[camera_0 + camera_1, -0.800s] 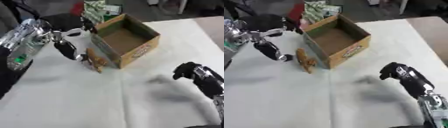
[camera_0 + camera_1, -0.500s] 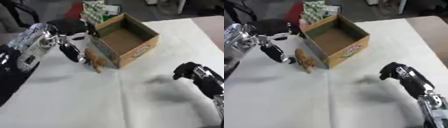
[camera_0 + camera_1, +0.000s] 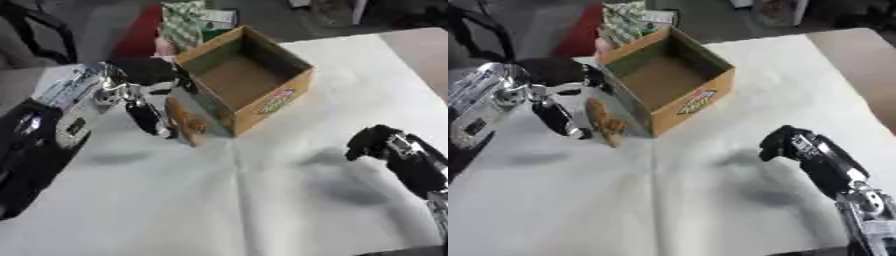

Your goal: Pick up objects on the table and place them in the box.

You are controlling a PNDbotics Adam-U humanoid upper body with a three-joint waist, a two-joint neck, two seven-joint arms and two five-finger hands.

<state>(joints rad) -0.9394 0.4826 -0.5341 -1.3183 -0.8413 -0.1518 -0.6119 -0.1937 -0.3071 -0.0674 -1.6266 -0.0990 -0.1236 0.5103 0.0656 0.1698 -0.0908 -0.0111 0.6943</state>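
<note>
An open cardboard box [image 3: 271,102] stands askew at the top middle of the white cloth, and nothing shows inside it. A small brown toy figure [image 3: 185,122] lies on the cloth a little left of the box's left wall. My left hand [image 3: 140,71] comes in from the left, black, just above and left of the toy. One straight finger [image 3: 146,117] points down beside the toy, touching or nearly touching its left side. My right hand [image 3: 372,142] hovers over the cloth at the right, fingers curled, holding nothing.
A green-and-white patterned package [image 3: 185,25] and something red [image 3: 140,35] lie behind the box. The white cloth [image 3: 236,200] has fold lines and spreads wide in front. The table's right edge [image 3: 420,55] is near.
My left hand has moved right and closer to the brown toy, its finger now right beside it. The right hand has stayed in place.
</note>
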